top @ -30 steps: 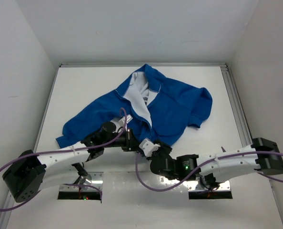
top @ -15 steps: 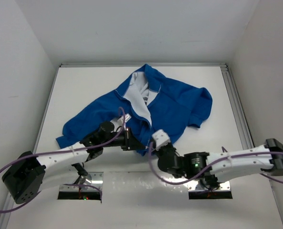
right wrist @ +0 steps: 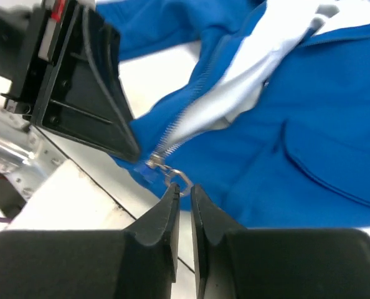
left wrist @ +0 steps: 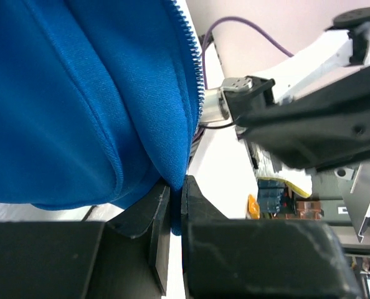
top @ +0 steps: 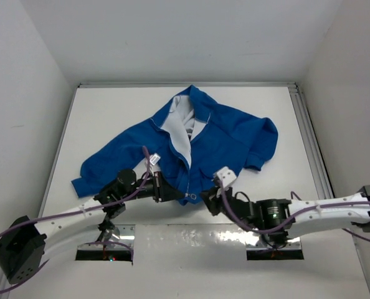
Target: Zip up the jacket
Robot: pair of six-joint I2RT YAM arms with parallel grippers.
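We see the jacket point(top: 228, 140) spread on the white counter point(top: 110, 112). Its collar lies toward the far wall and its hem toward the arm bases, so its front opening runs far to near along the middle of the counter. One sleeve trails out to the left and the other bunches up on the right.

The cloth is bright blue, and the white lining point(top: 177, 128) shows where the front gapes below the collar. The pale zipper teeth point(right wrist: 175, 134) climb from the hem up to that gap.

The left pincer point(left wrist: 175, 193) has its fingers pressed together on a fold of the blue hem, just beside the toothed edge. The right pincer point(right wrist: 182, 193) is drawn nearly closed, its tips empty just beside the silver ring of the zipper pull point(right wrist: 175, 177) at the bottom of the zipper.
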